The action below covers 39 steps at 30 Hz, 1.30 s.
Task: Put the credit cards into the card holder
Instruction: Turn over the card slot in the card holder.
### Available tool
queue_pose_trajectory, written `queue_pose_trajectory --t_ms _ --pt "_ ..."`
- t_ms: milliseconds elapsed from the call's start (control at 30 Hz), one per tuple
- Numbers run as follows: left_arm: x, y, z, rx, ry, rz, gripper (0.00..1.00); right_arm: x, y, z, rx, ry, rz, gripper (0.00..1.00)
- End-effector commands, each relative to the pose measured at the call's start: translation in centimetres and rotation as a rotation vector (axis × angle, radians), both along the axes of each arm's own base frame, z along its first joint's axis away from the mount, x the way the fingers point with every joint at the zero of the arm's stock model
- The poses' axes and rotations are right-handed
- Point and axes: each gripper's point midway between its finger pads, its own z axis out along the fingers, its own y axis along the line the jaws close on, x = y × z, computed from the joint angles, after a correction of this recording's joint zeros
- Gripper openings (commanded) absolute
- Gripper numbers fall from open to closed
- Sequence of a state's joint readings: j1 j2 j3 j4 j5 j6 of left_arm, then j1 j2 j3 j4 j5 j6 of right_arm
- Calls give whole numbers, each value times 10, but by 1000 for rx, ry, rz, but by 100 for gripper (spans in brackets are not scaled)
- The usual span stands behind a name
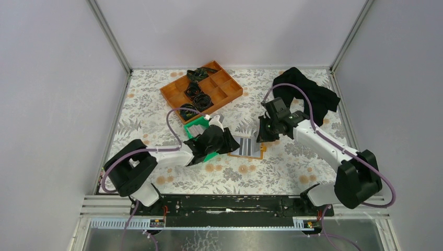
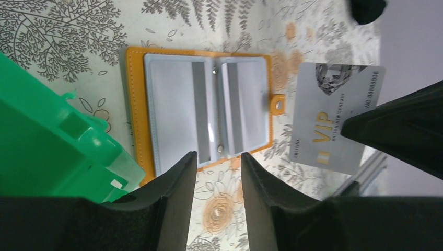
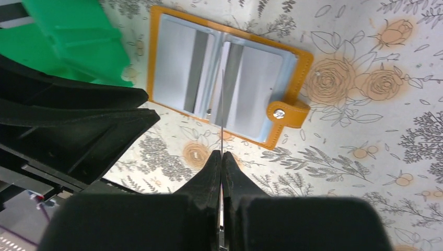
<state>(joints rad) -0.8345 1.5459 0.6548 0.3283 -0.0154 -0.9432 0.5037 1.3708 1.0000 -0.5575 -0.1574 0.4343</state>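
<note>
Card holder [image 1: 248, 147] lies open and flat on the floral surface [image 1: 271, 172], between the two arms, pale blue-grey inside facing up. Its snap tab sticks out on the side toward the right arm. Both inner pockets show, with a card seated in each. Green bin [image 1: 201, 137] sits just beside the holder on the left arm's side; can't tell if they touch. Right jaws are pinched tight on one credit card [image 2: 334, 117], gripping it by one edge. The card is whitish-grey with gold "VIP" print, up in the air and clear of the holder. Left wrist view shows the card face-on, off the tab side. Right wrist view shows it edge-on as a thin line running over the holder's centre fold. Left jaws are parted to a narrow gap with nothing between them, tips at the holder's edge on the left arm's side. They touch neither the holder nor the surface. Orange compartment tray [image 1: 201, 89] is further back, with black items in several compartments. Black cloth [image 1: 308, 97] is bunched at the back right, well apart from the holder.
</note>
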Motion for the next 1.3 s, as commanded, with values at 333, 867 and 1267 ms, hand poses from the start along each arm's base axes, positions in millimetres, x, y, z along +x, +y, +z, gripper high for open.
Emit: queue_pose_trajectory --t_ms 333,867,1267 --pt "2 6 -42 265 28 -40 41 14 -10 -20 -134 41 29 0" --pt "-6 4 -63 341 92 -68 41 9 -36 -45 -288 82 2 0" --pt "-11 8 -69 360 108 -72 41 5 -34 -50 -265 92 -13 0"
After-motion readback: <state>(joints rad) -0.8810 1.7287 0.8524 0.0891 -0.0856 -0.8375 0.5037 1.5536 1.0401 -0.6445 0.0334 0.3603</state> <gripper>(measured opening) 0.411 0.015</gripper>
